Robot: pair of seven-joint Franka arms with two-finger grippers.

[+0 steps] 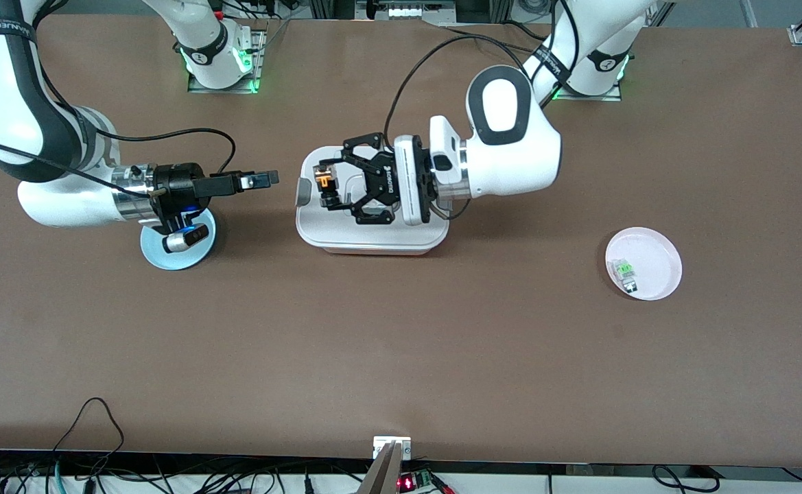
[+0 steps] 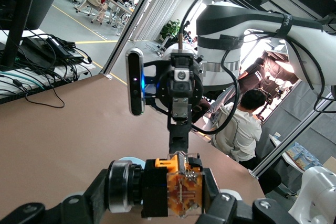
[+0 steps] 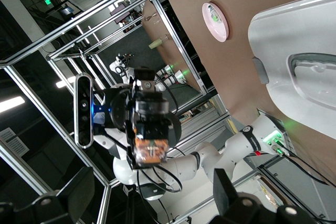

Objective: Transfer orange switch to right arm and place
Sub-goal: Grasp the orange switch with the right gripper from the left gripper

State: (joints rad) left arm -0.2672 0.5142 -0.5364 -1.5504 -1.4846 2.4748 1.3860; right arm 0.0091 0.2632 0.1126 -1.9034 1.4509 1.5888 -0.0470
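Over the white tray, the left gripper pinches the black-and-orange switch, half hidden; the right gripper waits open.

The bench looks matt brown, smooth like board. On it the white tray is glossy plastic. Over that tray, the left hand has matt black linkage fingers pinching the orange switch, translucent orange and black plastic. The pink plate looks smooth plastic.

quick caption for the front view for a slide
Left claw holds the orange switch over the white tray, facing the open right claw for handover.
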